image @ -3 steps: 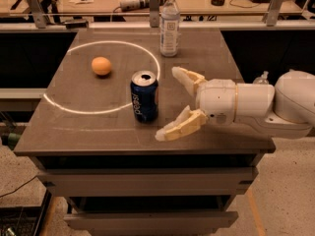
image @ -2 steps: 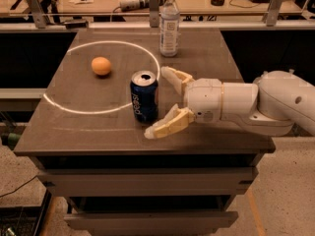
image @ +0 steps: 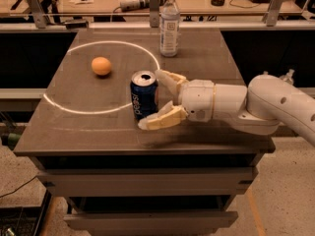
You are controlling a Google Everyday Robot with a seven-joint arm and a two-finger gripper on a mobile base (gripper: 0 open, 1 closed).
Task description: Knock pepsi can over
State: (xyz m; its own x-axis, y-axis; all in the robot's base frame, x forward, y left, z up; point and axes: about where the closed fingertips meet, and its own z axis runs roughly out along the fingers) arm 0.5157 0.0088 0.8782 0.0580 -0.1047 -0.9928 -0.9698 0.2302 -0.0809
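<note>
Currently your claw [image: 150,99] sits at the right side of the pepsi can [image: 144,95], fingers spread apart: one [image: 168,80] behind the can's upper right, the other [image: 161,119] low in front of its base. Can't tell if either touches it. The can stands upright on the table [image: 206,58], on the white circle line [image: 74,109]. An orange [image: 101,66] lies inside the circle, and a water bottle [image: 170,23] stands at the far edge.

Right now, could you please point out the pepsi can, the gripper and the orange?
pepsi can [image: 143,97]: camera view, blue side wall.
gripper [image: 151,100]: camera view, between its open fingers flanking the pepsi can.
orange [image: 101,66]: camera view, its centre.
</note>
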